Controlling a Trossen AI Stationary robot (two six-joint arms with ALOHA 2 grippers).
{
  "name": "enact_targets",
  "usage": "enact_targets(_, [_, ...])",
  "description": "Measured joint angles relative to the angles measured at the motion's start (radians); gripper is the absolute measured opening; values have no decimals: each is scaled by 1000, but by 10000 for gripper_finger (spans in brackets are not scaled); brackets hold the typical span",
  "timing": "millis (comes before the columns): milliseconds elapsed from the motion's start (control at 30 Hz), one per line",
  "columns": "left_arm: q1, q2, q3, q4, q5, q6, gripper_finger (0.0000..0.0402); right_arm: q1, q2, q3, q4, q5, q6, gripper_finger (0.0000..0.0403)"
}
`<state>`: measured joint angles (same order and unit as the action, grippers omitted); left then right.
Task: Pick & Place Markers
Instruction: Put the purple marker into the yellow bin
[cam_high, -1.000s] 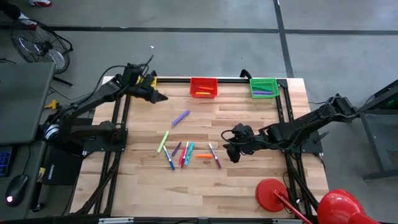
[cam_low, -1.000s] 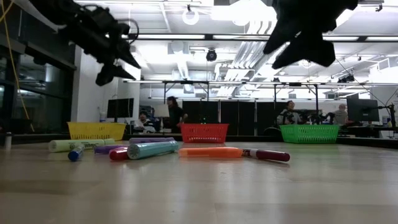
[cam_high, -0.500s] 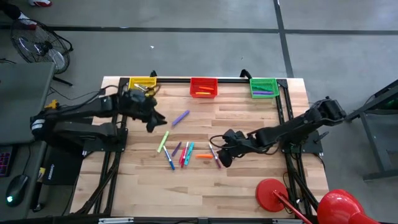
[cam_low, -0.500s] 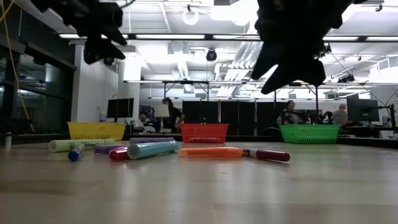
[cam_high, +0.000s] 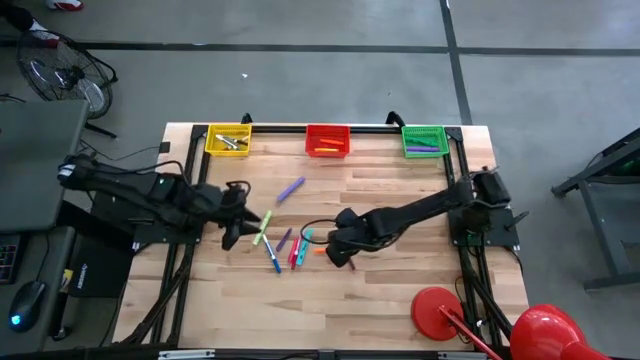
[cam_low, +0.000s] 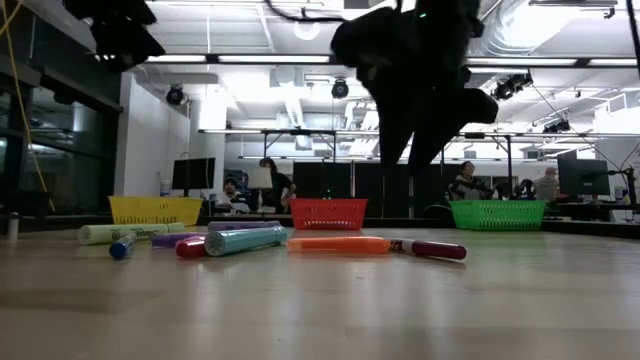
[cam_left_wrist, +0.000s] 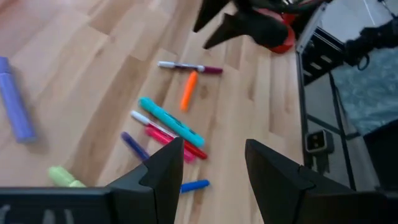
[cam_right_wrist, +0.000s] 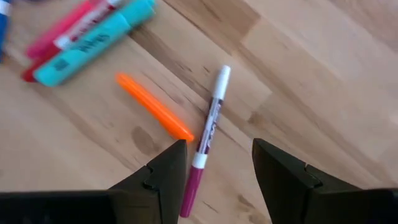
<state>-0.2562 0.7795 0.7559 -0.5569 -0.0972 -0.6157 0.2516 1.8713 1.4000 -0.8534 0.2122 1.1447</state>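
On the wooden surface (cam_high: 400, 190), a loose cluster of markers (cam_high: 292, 245) is seen near the middle, with a purple marker (cam_high: 290, 189) lying apart toward the baskets. The right gripper (cam_high: 338, 255) is held above the cluster's right end, empty, its jaws standing apart. In the right wrist view, a white-and-magenta marker (cam_right_wrist: 208, 140) is framed between its fingers (cam_right_wrist: 163, 180), touching the tip of an orange marker (cam_right_wrist: 154, 106); a teal marker (cam_right_wrist: 93, 42) and a red marker (cam_right_wrist: 59, 34) lie side by side farther off. The left gripper (cam_high: 232, 235) is positioned just left of the cluster, beside a light green marker (cam_high: 262, 228), likewise open and holding nothing. In the left wrist view its fingers (cam_left_wrist: 163, 171) are seen raised above the cluster.

Along the far edge, a yellow basket (cam_high: 228, 139), a red basket (cam_high: 327, 139) and a green basket (cam_high: 423, 139) are lined up, each with markers inside. People (cam_low: 275, 180) are seen in the room behind.
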Motion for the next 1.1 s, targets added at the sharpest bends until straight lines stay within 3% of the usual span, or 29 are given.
enact_targets(300, [-173, 0, 0, 0, -81, -18, 170, -12, 144, 176, -167, -115, 69, 171])
enact_targets(533, [-256, 2, 0, 0, -124, -22, 170, -11, 178, 190, -202, -162, 71, 171])
enact_targets(1100, [-301, 2, 0, 1, -148, -25, 170, 7, 261, 188, -166, -182, 58, 171])
